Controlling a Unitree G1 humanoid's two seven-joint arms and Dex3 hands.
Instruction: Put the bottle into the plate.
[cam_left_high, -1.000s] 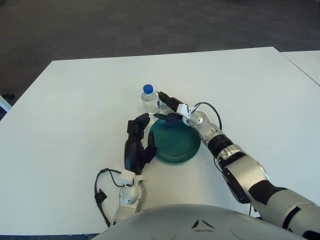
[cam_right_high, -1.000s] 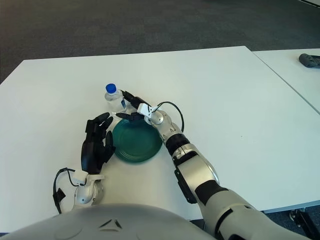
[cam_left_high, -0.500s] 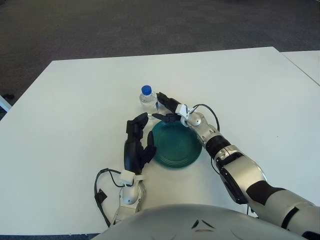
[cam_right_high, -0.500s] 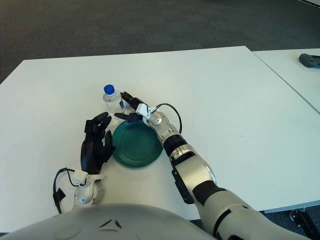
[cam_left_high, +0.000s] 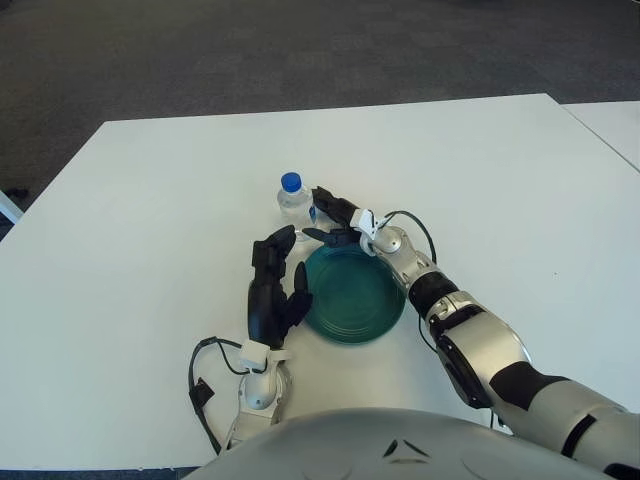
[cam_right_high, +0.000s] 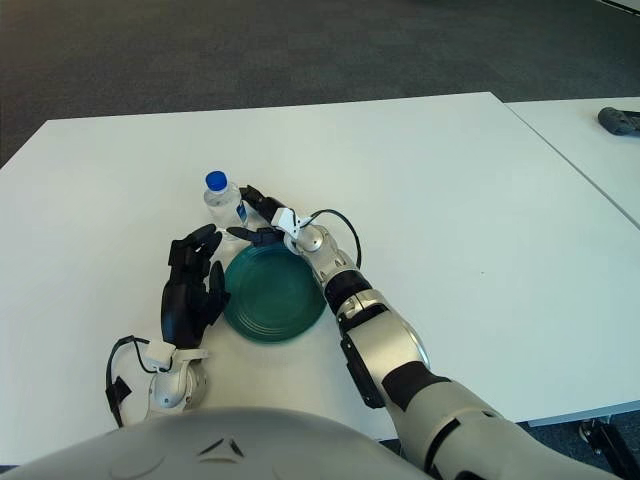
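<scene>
A small clear bottle (cam_left_high: 295, 204) with a blue cap stands upright on the white table, just beyond the green plate (cam_left_high: 352, 294). My right hand (cam_left_high: 330, 218) reaches over the plate's far rim, its fingers spread next to the bottle's right side, not closed on it. My left hand (cam_left_high: 274, 283) hovers above the table at the plate's left edge, fingers relaxed and holding nothing. The bottle also shows in the right eye view (cam_right_high: 222, 201).
The white table (cam_left_high: 150, 200) spreads wide on all sides. A second table edge shows at the far right with a dark object (cam_right_high: 618, 120) on it. Cables (cam_left_high: 205, 385) trail by my left wrist.
My right hand and the bottle have barely shifted. The plate has slid a little toward me and to the right.
</scene>
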